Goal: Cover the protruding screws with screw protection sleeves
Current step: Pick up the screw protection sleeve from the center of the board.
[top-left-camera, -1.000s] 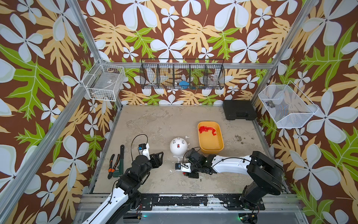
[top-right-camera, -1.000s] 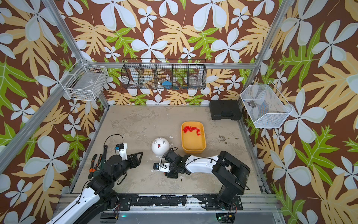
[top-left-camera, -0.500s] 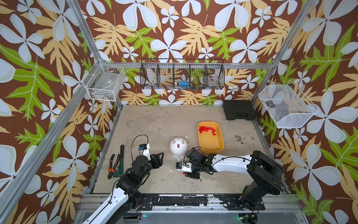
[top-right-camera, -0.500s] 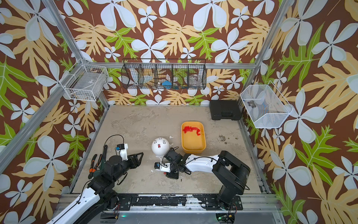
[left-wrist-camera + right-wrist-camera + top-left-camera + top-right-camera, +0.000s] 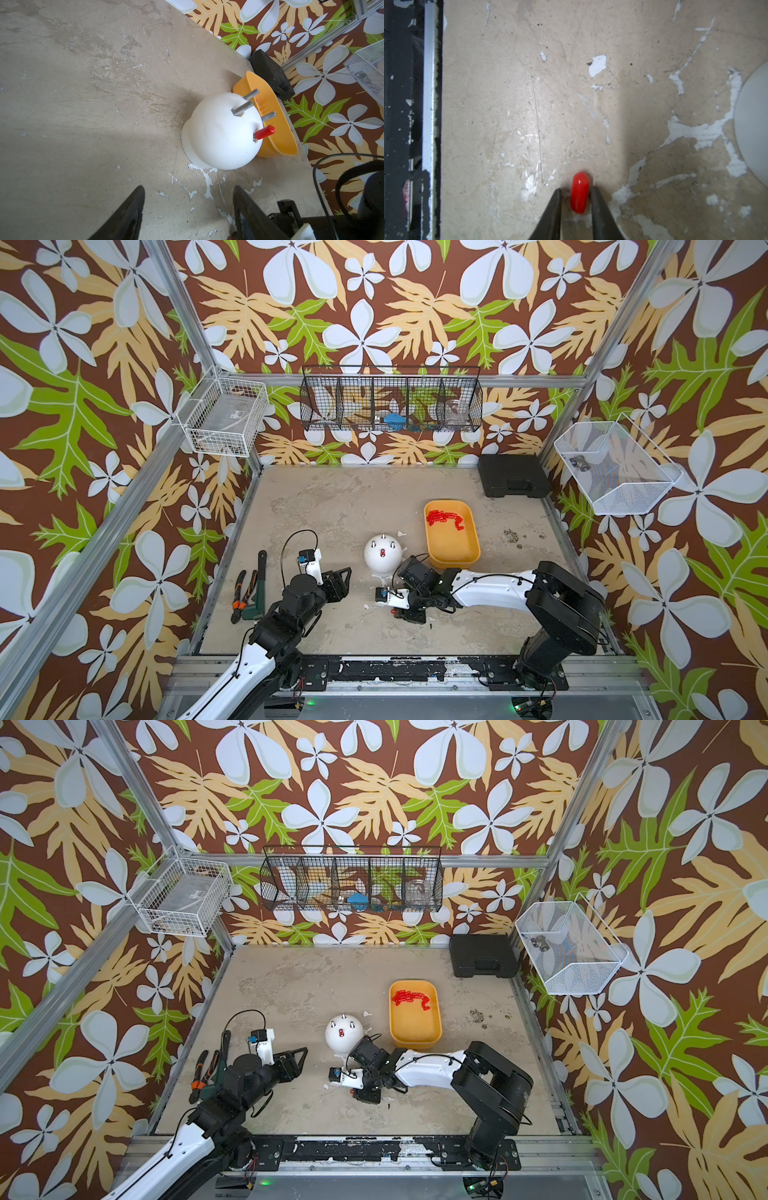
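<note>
A white dome (image 5: 382, 553) (image 5: 220, 133) stands mid-table. Three bare protruding screws (image 5: 242, 108) stick out of it, and a fourth wears a red screw protection sleeve (image 5: 265, 132). More sleeves (image 5: 445, 519) lie in an orange tray (image 5: 453, 560). One red sleeve (image 5: 579, 193) lies on the table in front of the dome. My right gripper (image 5: 576, 189) (image 5: 397, 612) is low around it, open. One finger touches the sleeve and a gap shows at the other. My left gripper (image 5: 188, 187) (image 5: 343, 576) is open and empty, left of the dome.
Pliers and a dark tool (image 5: 245, 593) lie at the left edge. A black case (image 5: 513, 481) sits at the back right. Wire baskets (image 5: 224, 418) hang on the walls. The front rail (image 5: 428, 104) runs close in front of the right gripper.
The right wrist has shifted a little in front of the dome. The left arm has not moved.
</note>
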Robot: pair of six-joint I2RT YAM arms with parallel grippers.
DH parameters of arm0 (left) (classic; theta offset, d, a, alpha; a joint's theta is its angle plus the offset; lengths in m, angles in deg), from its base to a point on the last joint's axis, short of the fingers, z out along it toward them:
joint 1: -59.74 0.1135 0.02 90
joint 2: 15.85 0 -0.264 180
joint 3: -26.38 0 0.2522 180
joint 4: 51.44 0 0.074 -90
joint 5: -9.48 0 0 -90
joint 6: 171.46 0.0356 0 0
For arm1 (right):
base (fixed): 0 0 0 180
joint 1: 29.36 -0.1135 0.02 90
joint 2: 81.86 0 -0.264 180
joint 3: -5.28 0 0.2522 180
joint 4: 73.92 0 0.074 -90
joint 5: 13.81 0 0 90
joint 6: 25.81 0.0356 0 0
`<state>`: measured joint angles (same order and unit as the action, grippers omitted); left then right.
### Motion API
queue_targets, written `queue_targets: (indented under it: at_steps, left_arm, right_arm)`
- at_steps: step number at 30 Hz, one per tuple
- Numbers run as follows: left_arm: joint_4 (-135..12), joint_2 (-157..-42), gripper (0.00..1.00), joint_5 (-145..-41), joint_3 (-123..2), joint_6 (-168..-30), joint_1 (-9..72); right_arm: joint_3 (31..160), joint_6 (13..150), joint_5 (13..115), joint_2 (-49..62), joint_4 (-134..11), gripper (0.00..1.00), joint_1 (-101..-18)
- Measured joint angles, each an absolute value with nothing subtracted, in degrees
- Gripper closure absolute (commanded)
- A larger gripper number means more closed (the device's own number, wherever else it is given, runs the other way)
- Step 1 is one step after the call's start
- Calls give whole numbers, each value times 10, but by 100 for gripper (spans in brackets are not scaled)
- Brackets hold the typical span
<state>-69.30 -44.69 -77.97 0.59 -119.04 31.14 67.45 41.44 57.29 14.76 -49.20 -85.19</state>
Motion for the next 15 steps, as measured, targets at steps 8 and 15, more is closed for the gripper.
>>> queue_targets:
  at_steps: [8, 15]
  left_arm:
    - [-693, -447, 31, -780, 6, -1190, 311]
    - [-692, -445, 32, -780, 7, -1190, 311]
  right_arm:
    - [676, 425, 573, 143, -482, 72, -852]
    - [678, 426, 571, 145, -480, 86, -852]
